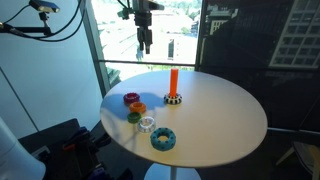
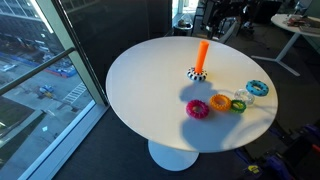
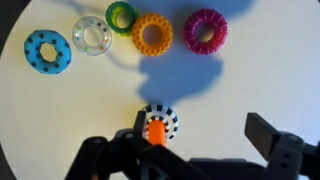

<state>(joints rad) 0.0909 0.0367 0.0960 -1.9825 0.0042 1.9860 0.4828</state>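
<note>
High above the round table (image 1: 225, 125), I hold my pincer (image 1: 145, 42) wide open and empty, nearly over the orange peg (image 3: 155, 131), which its checkered base (image 3: 166, 113) keeps upright near loose rings (image 3: 152, 34).

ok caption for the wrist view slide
Open claw over an upright orange peg on a round white table, five coloured rings beyond.

Round white table (image 1: 220, 120) on a single pedestal base (image 2: 176, 156), dark floor (image 2: 95, 150) underneath. Floor-to-ceiling window (image 2: 40, 60) just beside the table, looking down on a street from high up. In an exterior view the glazing (image 1: 175, 35) shows city buildings, with a white mullion (image 1: 96, 45) at the side and a dark glass panel (image 1: 250, 35) next to it. Second white desk (image 2: 300, 30) further back. Strong daylight, with sharp shadows on the tabletop.
</note>
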